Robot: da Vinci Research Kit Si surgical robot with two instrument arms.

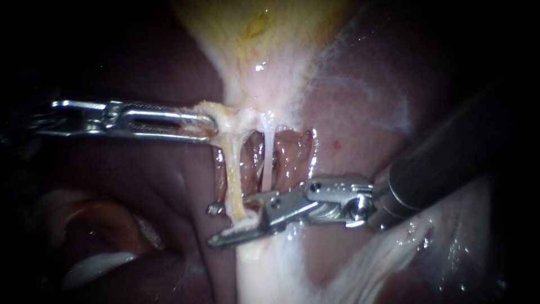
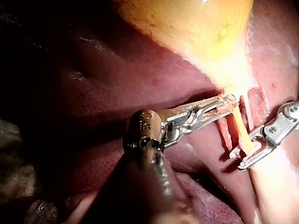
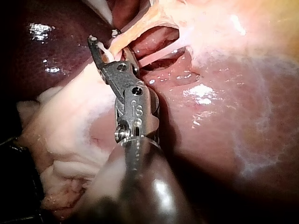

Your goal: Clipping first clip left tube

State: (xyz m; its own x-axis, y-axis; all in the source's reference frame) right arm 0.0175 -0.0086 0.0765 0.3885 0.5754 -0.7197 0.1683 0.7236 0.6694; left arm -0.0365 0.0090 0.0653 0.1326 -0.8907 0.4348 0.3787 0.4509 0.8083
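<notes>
Pincer, right instrument (image 1: 216, 225): spread, with one half on each side of the left tube (image 1: 232, 183), low on its length. A gap shows, so it straddles the tube rather than pinching it.
Left tube: pale yellow strand, taut. It runs from the pale tissue (image 1: 228, 115) above to the white tissue (image 1: 264, 276) below and passes between the halves of the right pincer. No clip shows on it.
Right tube (image 1: 268, 163): thinner and whiter, just beside the left one. It lies outside the right pincer and is bare.
Pincer, left instrument (image 1: 209, 127): pressed onto the pale tissue at the head of the left tube, pulling it sideways.
Gallbladder (image 1: 253, 34): yellow, beyond the tubes, tapering down into the pale tissue.
Liver (image 1: 140, 186): dark red, around and behind everything.
Done, by my reading: tube exposed and under tension, right pincer placed around it.
Left to do, by my reading: squeeze to set the clip, open, draw back clear of the right tube.
Unknown: whether a clip sits loaded in the right pincer.
</notes>
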